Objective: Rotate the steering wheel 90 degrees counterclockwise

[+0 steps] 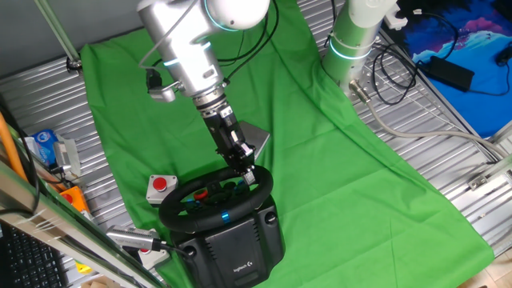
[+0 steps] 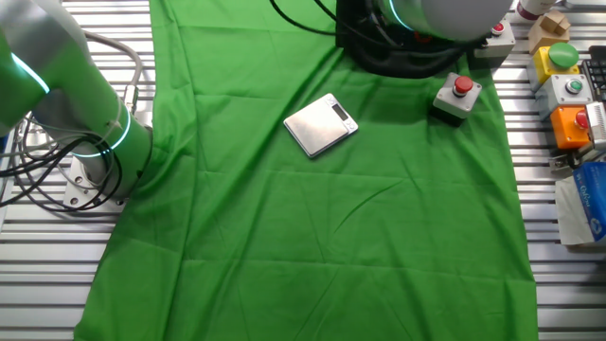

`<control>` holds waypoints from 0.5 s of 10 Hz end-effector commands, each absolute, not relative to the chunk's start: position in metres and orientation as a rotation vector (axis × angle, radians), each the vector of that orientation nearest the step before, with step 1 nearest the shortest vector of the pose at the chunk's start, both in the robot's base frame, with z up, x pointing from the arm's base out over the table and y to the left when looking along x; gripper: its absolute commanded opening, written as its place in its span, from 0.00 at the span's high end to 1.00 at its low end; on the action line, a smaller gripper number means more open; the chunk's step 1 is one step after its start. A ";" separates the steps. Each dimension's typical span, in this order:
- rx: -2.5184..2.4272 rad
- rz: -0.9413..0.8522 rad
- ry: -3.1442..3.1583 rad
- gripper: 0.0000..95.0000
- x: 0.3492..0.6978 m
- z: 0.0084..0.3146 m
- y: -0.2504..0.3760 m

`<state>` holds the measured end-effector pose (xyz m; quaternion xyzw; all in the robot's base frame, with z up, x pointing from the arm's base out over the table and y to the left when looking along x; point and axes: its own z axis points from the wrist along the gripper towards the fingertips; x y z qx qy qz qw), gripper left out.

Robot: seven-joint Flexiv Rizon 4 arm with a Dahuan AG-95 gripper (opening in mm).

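Note:
The steering wheel [image 1: 214, 198] is a black round rim with coloured hub buttons, standing on a boxy black base [image 1: 238, 250] at the near edge of the green cloth. My gripper [image 1: 246, 171] comes down from the upper left, its narrow fingers closed on the rim at its far right side. In the other fixed view only a black part of the steering wheel [image 2: 383, 55] shows at the top edge, under the arm, and the gripper itself is hidden.
A flat grey digital scale [image 1: 258, 141] [image 2: 322, 124] lies just behind the wheel. A red push button on a white box [image 1: 160, 186] [image 2: 457, 96] sits beside the wheel. Several more button boxes [image 2: 565, 90] line the cloth's side. The robot's base column [image 1: 352, 40] stands at the far corner.

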<state>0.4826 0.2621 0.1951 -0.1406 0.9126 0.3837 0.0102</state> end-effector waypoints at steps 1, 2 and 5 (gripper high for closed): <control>-0.430 1.206 2.850 1.00 0.484 0.194 0.262; -0.423 1.208 2.849 1.00 0.483 0.192 0.262; -0.391 1.241 2.835 1.00 0.482 0.183 0.261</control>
